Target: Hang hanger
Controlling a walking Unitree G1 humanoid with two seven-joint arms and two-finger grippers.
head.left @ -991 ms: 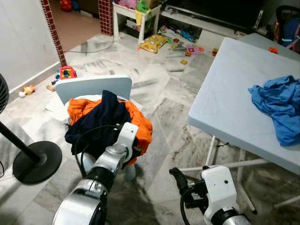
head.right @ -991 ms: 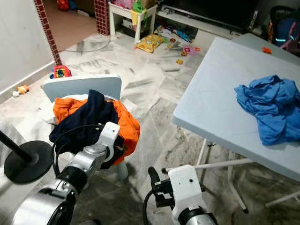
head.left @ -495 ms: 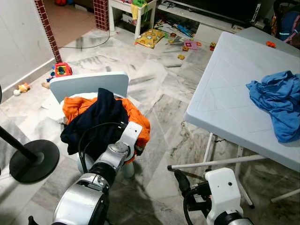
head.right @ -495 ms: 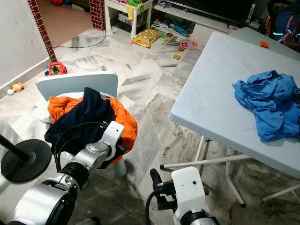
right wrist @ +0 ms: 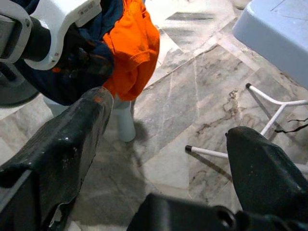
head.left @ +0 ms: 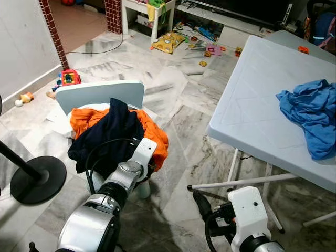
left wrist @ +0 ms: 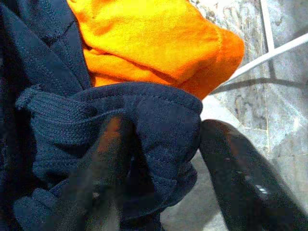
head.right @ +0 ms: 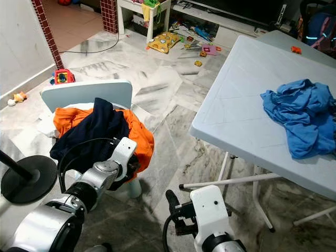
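Note:
A small white chair [head.left: 100,94] holds a heap of clothes: a navy garment [head.left: 113,134] lying over an orange one [head.left: 156,137]. My left gripper [left wrist: 166,127] is at the front edge of the heap. Its two black fingers [left wrist: 240,178] straddle a thick fold of the navy garment [left wrist: 159,115], still apart, with orange cloth [left wrist: 154,43] just beyond. My right gripper [right wrist: 168,115] hangs open low over the marble floor, right of the chair, with nothing between its fingers. I see no hanger.
A pale folding table [head.left: 252,105] stands on the right with a crumpled blue cloth [head.left: 312,113] on it; its white leg bar [head.left: 236,182] runs near my right arm. A black fan base [head.left: 37,178] sits left of the chair. Toys [head.left: 170,44] litter the far floor.
The camera shifted slightly after the earliest frame. My left gripper stays at the navy garment, drawn a touch lower and nearer. The right arm has hardly moved.

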